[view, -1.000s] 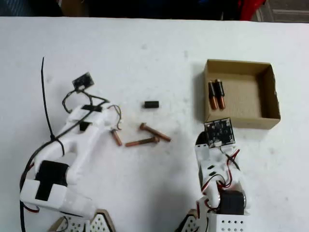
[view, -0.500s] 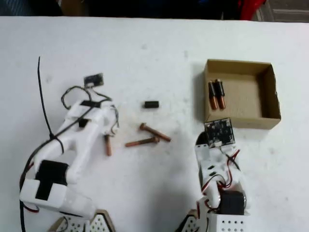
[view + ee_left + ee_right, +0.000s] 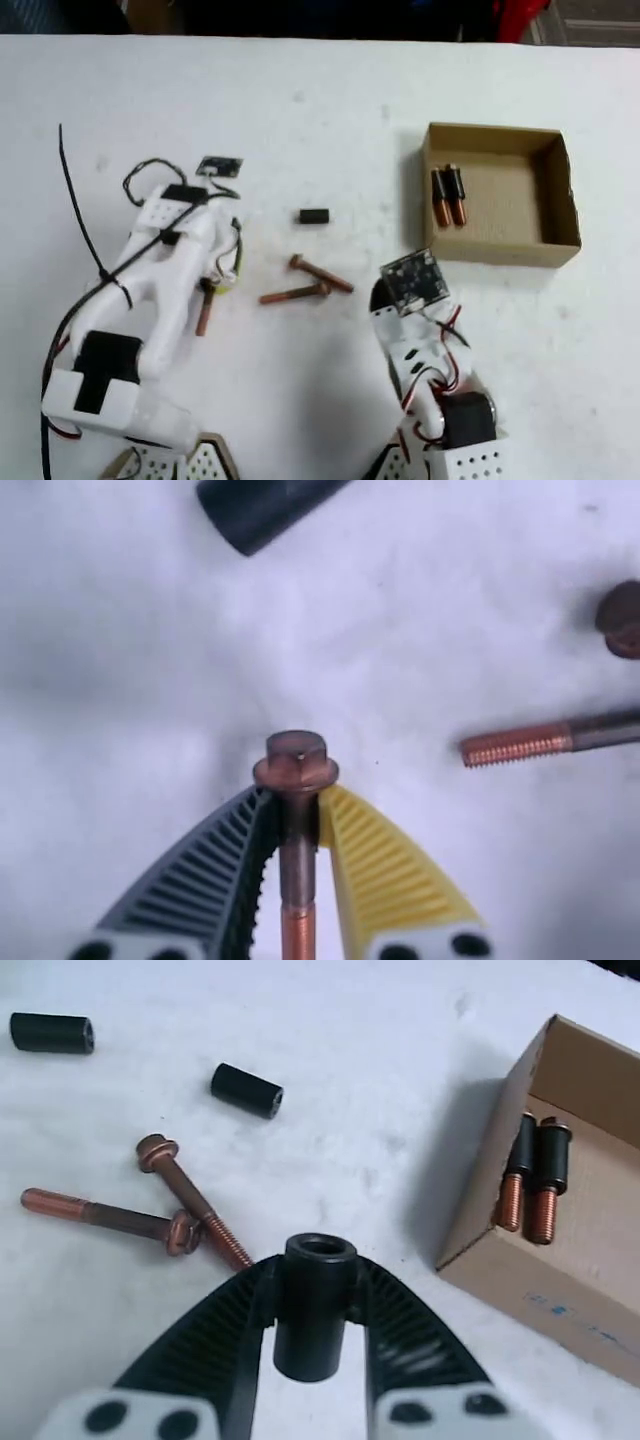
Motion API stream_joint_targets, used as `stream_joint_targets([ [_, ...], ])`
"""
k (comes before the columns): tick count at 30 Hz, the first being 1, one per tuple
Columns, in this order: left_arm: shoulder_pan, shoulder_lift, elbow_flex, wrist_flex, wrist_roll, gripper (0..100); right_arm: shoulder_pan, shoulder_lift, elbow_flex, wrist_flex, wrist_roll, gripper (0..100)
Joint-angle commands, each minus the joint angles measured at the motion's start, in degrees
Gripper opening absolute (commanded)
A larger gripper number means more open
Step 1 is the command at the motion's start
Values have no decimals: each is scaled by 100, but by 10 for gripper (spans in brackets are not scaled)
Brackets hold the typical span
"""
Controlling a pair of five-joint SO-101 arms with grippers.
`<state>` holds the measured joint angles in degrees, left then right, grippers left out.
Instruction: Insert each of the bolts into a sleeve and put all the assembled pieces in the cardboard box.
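My left gripper [image 3: 297, 798] is shut on a copper bolt [image 3: 296, 763], just below its head. In the high view the left gripper [image 3: 211, 286] sits left of centre, and its bolt [image 3: 204, 312] points toward the near edge. My right gripper [image 3: 315, 1282] is shut on an upright black sleeve [image 3: 314, 1310], and the right gripper [image 3: 379, 297] is just right of two loose bolts [image 3: 320, 273] [image 3: 293, 294]. A loose black sleeve [image 3: 314, 216] lies beyond them. The cardboard box [image 3: 558, 190] holds two assembled pieces [image 3: 448, 196].
The right wrist view also shows a second loose sleeve [image 3: 52, 1033] farther off, past the first sleeve [image 3: 247, 1090]. The box [image 3: 560, 1270] stands close beside the right arm. The table's far strip is open white surface.
The left arm has swung with its bolt, which now points toward the near edge. The right arm has shifted left with its sleeve, away from the box and toward the loose bolts.
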<state>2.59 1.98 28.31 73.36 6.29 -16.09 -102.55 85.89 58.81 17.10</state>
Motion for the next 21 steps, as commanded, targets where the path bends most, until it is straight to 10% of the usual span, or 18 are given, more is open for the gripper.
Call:
stream_joint_targets([
  [1,321,-1051,-281,536,-70,20,-295,-66,-53,-233,70,17],
  [21,435,-4831,-273,18,-563,21,-1385,-66,563,-2220,70,17],
])
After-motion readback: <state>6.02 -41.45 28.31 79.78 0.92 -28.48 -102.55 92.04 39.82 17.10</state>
